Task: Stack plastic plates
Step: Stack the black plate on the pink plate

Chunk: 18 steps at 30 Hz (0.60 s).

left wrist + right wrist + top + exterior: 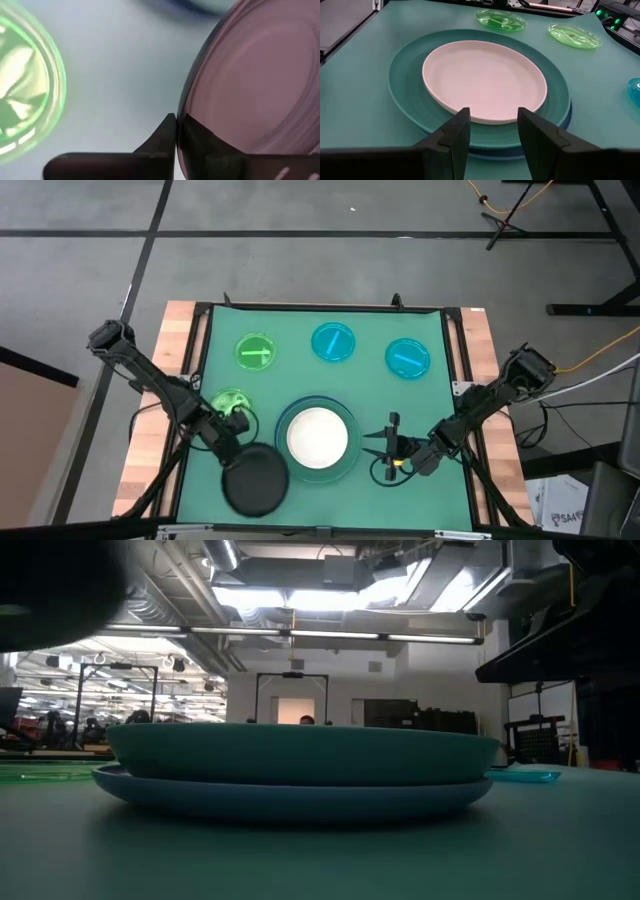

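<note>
The black plate (256,480) hangs over the table's near left part in my left gripper (236,442), which is shut on it; the low view shows it as a dark shape (50,585) high up. The white plate (318,433) lies in the teal-green plate (345,465), which rests on the blue one (290,800). My right gripper (384,450) is open to the right of this stack, its fingers (457,132) level and pointing at it. Two bright green plates (254,351) (229,401) and two cyan plates (333,343) (407,357) lie flat on the mat. My left gripper (177,125) pinches the black plate's rim (186,107), one finger (164,137) on each face. It comes at the plate from the table's left and far side. The plate (260,85) is lifted clear of the table.
A green mat (440,500) covers the table, framed by dark rails and wooden side strips (150,440). The near green plate (25,85) lies right beside my left gripper. Bare mat shows in the near right corner and between the small plates and the stack.
</note>
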### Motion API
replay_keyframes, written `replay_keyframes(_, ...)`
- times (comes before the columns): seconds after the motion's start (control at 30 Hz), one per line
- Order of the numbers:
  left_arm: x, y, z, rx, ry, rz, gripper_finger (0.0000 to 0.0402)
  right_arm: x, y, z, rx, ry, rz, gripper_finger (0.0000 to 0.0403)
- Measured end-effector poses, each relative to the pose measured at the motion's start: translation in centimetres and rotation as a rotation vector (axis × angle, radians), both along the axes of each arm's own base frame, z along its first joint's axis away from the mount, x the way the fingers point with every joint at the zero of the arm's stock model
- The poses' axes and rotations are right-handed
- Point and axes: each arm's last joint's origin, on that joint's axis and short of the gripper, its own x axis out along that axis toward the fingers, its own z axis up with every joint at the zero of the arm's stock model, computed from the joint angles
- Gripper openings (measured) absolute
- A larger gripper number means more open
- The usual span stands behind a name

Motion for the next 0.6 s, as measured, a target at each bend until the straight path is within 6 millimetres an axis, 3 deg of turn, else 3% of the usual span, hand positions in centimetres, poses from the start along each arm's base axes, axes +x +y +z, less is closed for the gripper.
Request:
replay_keyframes(0.27,3.5,2.5,1.0,-0.002,-0.162,0.143,0.002,0.0,0.0,0.0,0.003,-0.001,-0.001,0.0156)
replay_keyframes(0.6,8.4,5.8,-1.2,0.051,-0.24,0.125,0.0022,0.0,0.0,0.1,0.006,-0.005,-0.001,0.0156)
